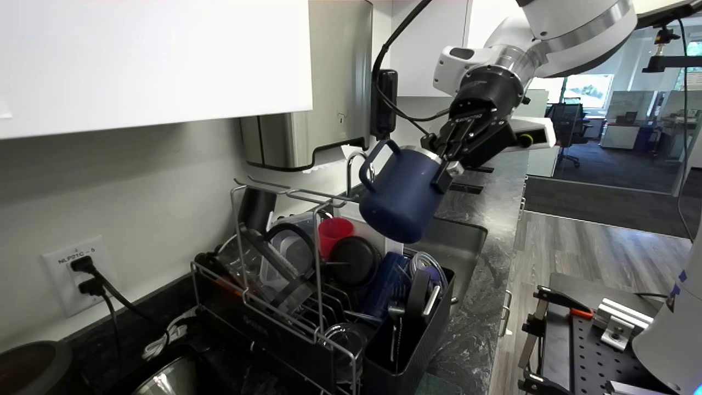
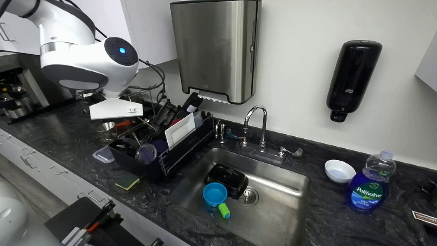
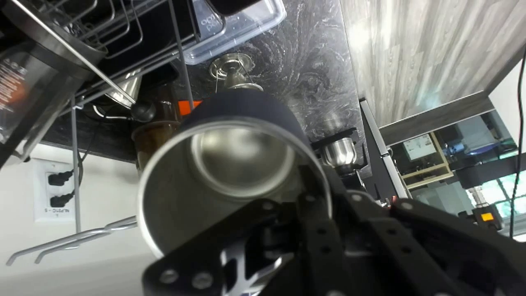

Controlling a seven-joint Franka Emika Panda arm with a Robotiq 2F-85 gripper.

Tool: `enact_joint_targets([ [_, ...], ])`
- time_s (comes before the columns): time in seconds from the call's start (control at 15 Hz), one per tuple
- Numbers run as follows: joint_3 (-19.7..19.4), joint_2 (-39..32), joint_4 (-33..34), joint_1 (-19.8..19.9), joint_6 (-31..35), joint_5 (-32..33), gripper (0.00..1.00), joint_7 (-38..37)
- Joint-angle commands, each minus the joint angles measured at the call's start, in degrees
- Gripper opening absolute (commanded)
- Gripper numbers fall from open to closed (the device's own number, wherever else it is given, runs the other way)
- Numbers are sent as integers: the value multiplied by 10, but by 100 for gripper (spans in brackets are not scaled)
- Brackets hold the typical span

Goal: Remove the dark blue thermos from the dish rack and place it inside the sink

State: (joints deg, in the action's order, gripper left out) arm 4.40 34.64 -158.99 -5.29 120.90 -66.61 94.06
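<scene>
"Black two-fingered pincer (image 1: 443, 167): what was it pinching?"

"One wall of a dark blue, loop-handled thermos mug (image 1: 403, 195), one jaw inside and one outside, aloft near the black, wire-topped dish rack (image 1: 260, 327)."

"And what was around?"

"A flat white rectangular board (image 2: 181, 131) stood in the rack, toward the stainless-steel sink (image 2: 276, 212), where a glossy black tub (image 2: 227, 177) and a round bright-blue cup (image 2: 215, 194) took up part of the floor."

"How did the mug look?"

"Tilted, smooth, silvery at rim and inside, its mouth toward the pincer."

The dark blue thermos (image 1: 403, 192), open-topped, is held tilted by its rim; the dish rack (image 2: 191, 142) stands beside the steel sink (image 2: 276, 205).
</scene>
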Motion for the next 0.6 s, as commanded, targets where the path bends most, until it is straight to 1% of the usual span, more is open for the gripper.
enact_joint_targets([
  [0.0,-40,28,0,33,-61,77,2,-36],
  [0.27,-92,52,0,69,-110,163,2,-57],
  [0.47,-125,59,0,95,-119,220,2,-62],
  [0.53,-113,54,0,127,-126,223,2,-51],
])
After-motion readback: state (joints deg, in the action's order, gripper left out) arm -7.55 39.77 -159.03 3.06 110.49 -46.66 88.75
